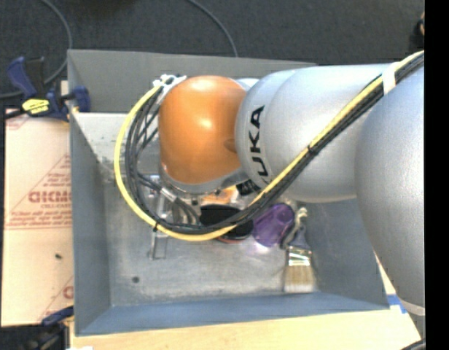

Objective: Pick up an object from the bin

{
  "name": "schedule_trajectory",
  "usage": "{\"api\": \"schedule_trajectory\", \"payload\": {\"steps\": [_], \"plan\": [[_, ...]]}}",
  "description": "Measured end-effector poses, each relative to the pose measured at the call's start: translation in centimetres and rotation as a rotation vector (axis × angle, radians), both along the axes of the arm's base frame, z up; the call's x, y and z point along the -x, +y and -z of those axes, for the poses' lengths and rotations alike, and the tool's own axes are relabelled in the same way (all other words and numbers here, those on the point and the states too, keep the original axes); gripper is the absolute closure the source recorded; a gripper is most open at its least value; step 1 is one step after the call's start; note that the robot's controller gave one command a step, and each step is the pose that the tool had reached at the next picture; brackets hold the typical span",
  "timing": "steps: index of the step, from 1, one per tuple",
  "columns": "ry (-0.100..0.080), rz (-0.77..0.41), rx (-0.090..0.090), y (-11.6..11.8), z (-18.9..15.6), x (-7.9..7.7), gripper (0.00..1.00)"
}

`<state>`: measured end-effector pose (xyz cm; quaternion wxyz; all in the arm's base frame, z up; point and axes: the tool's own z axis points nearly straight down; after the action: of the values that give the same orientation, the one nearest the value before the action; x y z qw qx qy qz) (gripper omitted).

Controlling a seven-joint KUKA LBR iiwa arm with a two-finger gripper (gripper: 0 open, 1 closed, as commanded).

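Note:
My gripper (159,246) reaches down under the orange cover to the bin floor in the left half of the bin, with bare floor beneath it. Just right of it lies a black object (223,216) with a bit of red and orange at its edges, partly hidden under the arm and cables. Further right sits a purple translucent plastic piece (272,223). A small paintbrush (297,262) with a metal ferrule and pale bristles lies by the bin's front right wall, bristles toward the front.
The arm and its orange cover hide the middle and back of the bin. Yellow and black cables loop around the wrist, close to the left wall. Bare grey floor shows along the front and at the left.

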<state>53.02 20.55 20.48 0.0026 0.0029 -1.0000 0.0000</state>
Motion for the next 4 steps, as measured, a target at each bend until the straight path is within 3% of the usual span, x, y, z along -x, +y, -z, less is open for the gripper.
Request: {"api": "schedule_trajectory", "payload": {"steps": [1,2,3,4], "plan": [[-0.008,0.006,-0.002,-0.1,-0.5,-0.2,0.00],[-0.011,0.132,-0.004,-2.1,9.3,-7.4,0.00],[-0.009,-0.001,0.000,-12.5,13.4,-4.0,0.00],[-0.015,0.043,-0.005,-10.7,13.3,-9.8,0.00]]}}
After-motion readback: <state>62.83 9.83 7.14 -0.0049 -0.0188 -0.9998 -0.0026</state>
